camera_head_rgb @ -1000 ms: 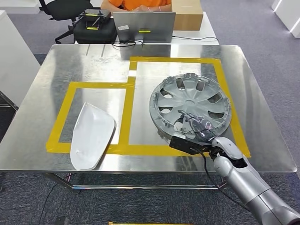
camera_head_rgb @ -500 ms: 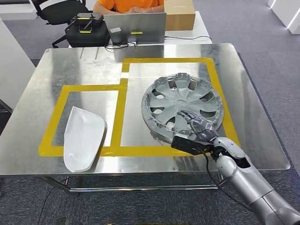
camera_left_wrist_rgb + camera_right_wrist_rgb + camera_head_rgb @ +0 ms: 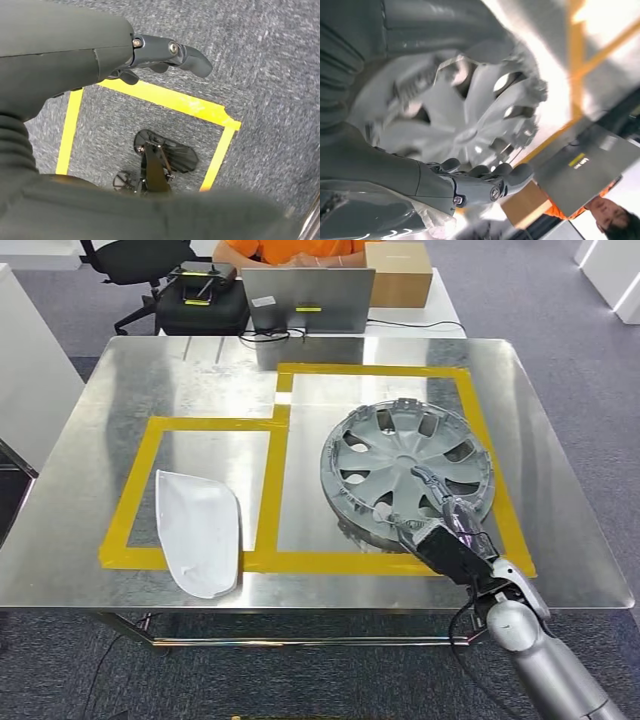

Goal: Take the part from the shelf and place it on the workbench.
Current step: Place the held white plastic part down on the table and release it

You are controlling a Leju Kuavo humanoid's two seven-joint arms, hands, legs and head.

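right hand (image 3: pixel 445 525): fingers extended over hubcap's near rim, seemingly no longer gripping; it has drawn back toward the desk edge.
hubcap (image 3: pixel 404 465): flat on desk (image 3: pixel 90 570), inside the larger yellow tape frame (image 3: pixel 281 562).
task: placement looks finished; retreat remains.

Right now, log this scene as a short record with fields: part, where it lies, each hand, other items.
part: grey wheel cover
location: flat on the steel workbench, inside the larger yellow tape frame
right hand: over the wheel cover's near rim, fingers stretched out; whether it grips cannot be told
left hand: hangs over grey carpet, holds nothing
other part: white shell piece lying across the smaller frame's near tape edge
behind the bench: laptop, cardboard box, a person in orange
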